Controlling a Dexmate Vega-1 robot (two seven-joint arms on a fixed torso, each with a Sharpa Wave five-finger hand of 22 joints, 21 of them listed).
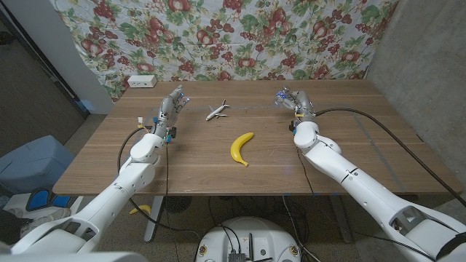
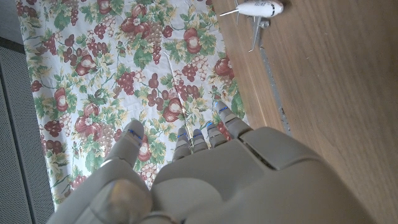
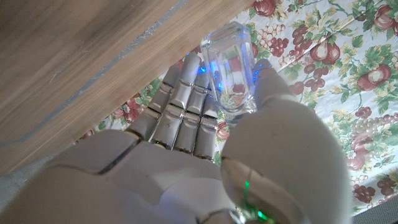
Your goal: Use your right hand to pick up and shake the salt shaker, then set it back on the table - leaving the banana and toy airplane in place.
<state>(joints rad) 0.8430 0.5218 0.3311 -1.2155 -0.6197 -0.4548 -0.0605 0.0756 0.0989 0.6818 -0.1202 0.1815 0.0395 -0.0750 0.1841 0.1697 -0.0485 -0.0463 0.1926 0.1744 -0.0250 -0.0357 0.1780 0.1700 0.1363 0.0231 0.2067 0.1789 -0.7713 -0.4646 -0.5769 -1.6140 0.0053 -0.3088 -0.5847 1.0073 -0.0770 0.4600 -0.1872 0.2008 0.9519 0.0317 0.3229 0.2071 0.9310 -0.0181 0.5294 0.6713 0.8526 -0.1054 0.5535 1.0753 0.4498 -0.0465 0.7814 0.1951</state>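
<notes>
A clear glass salt shaker [image 3: 229,73] sits between the thumb and fingers of my right hand [image 3: 205,155], which grips it. In the head view my right hand [image 1: 293,102] is over the far right part of the table, and the salt shaker [image 1: 281,96] shows as a small clear shape at its fingertips. The yellow banana [image 1: 241,148] lies at the table's middle. A white toy airplane [image 1: 216,110] stands behind it, and the toy airplane [image 2: 258,9] also appears in the left wrist view. My left hand [image 1: 172,109] stands at the far left with its fingers apart, holding nothing.
A white box [image 1: 140,82] sits at the table's back left corner. A floral cloth [image 1: 240,36] hangs behind the wooden table [image 1: 218,175]. Black cables run along both arms. A blue bin [image 1: 33,164] stands on the floor at the left.
</notes>
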